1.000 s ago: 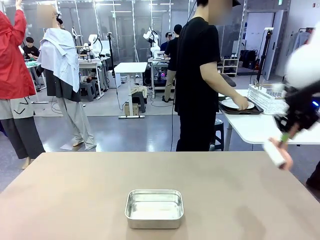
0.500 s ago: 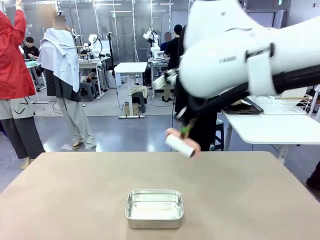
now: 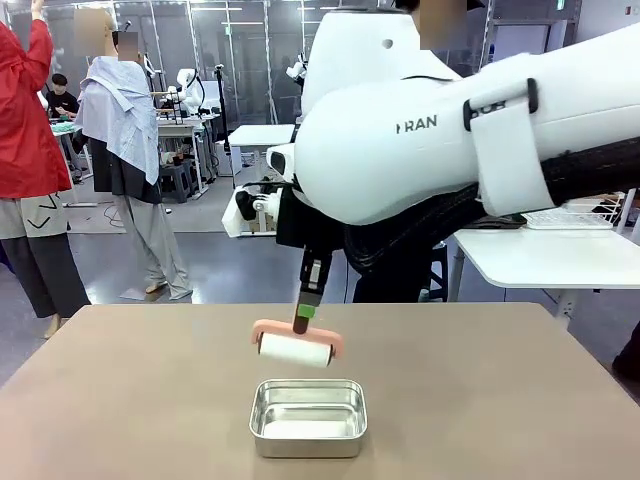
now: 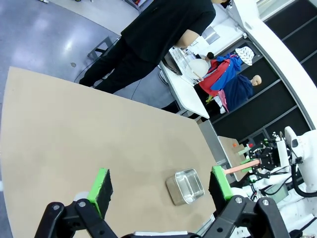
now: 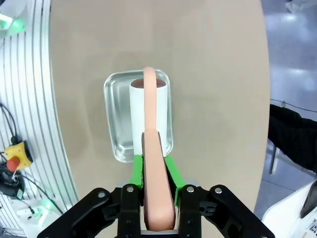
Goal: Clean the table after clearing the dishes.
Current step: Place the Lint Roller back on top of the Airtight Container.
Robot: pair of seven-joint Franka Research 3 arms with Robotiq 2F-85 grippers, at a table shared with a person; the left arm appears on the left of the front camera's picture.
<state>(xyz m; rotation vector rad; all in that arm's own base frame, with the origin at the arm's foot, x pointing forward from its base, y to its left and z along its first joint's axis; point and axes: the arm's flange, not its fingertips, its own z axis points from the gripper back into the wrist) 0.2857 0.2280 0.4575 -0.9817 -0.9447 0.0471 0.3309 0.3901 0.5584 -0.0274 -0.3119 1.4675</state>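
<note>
My right gripper (image 3: 304, 316) is shut on the pink handle of a lint roller (image 3: 295, 348), whose white roll hangs level just above the far rim of the steel pan (image 3: 308, 417). From the right wrist, the green fingers (image 5: 171, 171) clamp the handle, and the roll (image 5: 143, 106) lies over the pan (image 5: 116, 134). The beige table (image 3: 120, 400) spreads around it. My left gripper (image 4: 161, 184) hovers high over the table (image 4: 89, 134), open with nothing between its pads. A white plate shows in the rack on the white side table.
My right arm (image 3: 450, 130) crosses the front view from the right. A person in black (image 4: 148, 34) stands at the far side by a white side table (image 3: 540, 255) with a wire rack (image 3: 590, 215). Bare tabletop lies left and right of the pan.
My right arm has swung from the table's far right edge to the middle with the roller. The roller now hangs over the pan. The left gripper stays open.
</note>
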